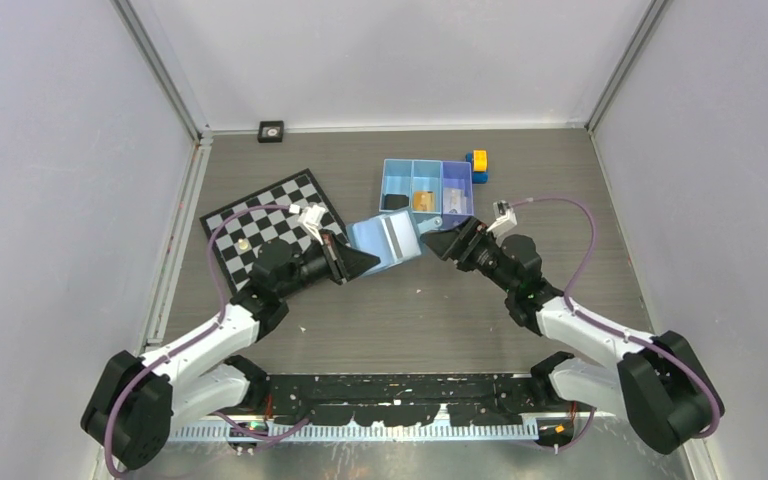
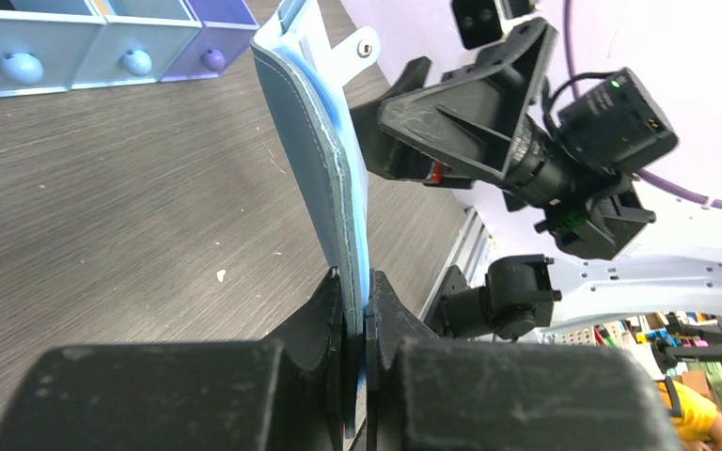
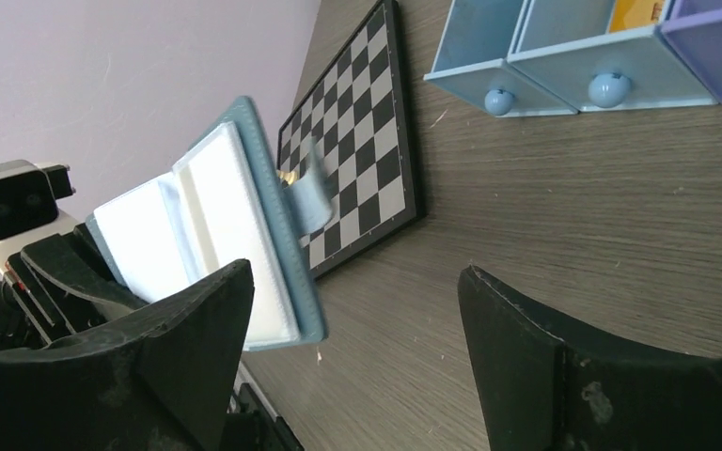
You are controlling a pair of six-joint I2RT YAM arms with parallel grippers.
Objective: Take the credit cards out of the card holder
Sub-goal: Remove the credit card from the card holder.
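Left pincer of mine (image 2: pixel 355 305) clamped on an edge of the open blue card holder (image 2: pixel 320 150) — right pincer (image 3: pixel 353 282) spread wide, just beside it

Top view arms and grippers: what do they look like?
Both the left arm and right arm have white links with black joints and bulky black bases. Each trails a purple cable. The left gripper and right gripper are black, with scuffed wedge-shaped fingers and a small white camera beside each.
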